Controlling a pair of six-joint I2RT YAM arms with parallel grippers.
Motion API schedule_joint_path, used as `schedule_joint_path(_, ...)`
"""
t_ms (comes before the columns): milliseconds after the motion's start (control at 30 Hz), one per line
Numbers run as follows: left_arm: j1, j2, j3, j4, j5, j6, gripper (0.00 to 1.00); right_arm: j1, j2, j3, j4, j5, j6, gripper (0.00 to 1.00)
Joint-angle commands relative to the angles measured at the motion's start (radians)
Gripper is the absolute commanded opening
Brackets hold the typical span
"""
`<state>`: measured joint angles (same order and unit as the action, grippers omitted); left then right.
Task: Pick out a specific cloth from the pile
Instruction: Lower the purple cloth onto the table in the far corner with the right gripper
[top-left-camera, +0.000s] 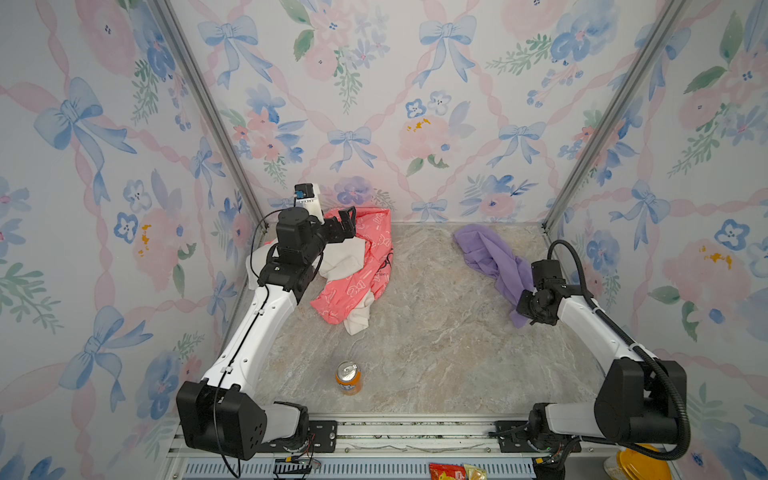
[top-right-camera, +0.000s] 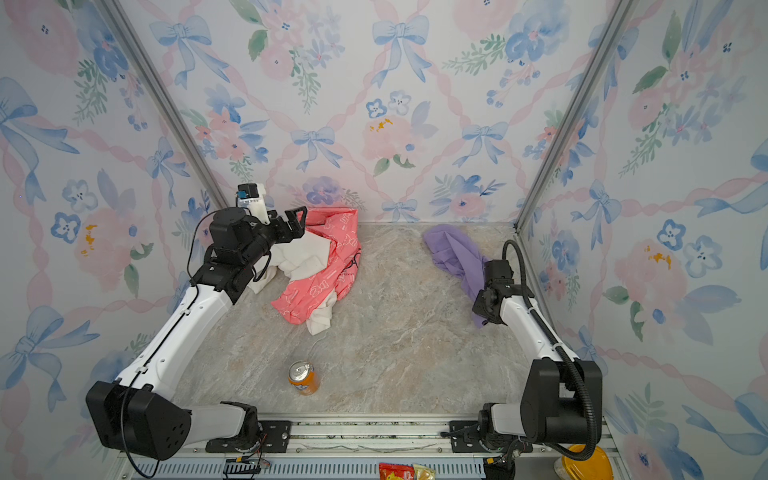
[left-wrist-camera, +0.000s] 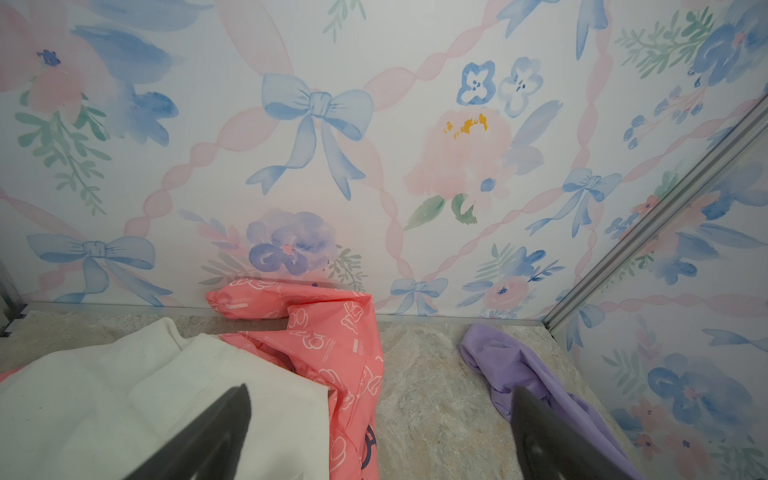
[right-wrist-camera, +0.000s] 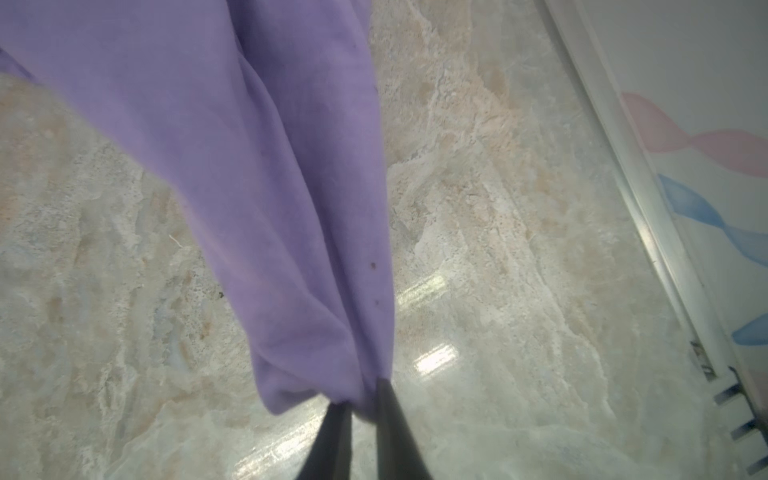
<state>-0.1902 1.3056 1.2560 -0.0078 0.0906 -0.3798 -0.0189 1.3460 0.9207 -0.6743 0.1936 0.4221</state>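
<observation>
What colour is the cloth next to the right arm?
Plain lavender-purple, no print; the cloth shows best in the right wrist view.

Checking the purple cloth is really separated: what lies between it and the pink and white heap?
Only bare marbled tabletop; in both top views the purple cloth lies apart from the heap. The orange can stands nearer the front, outside that stretch.
</observation>
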Motion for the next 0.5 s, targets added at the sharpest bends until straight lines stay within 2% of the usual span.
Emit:
schedule_joint_path(0,-0.001,-0.032,-0.016,0.027,0.005,-0.014,0.98,-0.005,-0.081,-0.028,-0.067,-0.043,0.055,0.40)
schedule_joint_path(100,0.000,-0.033,-0.020,0.031,0.005,-0.014,0.98,0.007,-0.166,-0.020,-0.066,-0.030,0.033,0.60)
schedule_joint_path(167,0.000,-0.031,-0.020,0.037,0.005,-0.015,0.98,0.019,-0.218,-0.002,-0.038,0.006,0.011,0.68)
schedule_joint_path(300,-0.001,-0.023,-0.021,0.063,0.013,-0.026,0.98,0.026,-0.220,0.061,0.112,0.027,-0.053,0.74)
schedule_joint_path(467,-0.003,-0.011,-0.015,0.085,0.030,-0.041,0.98,0.067,0.014,0.313,0.101,0.026,-0.185,0.77)
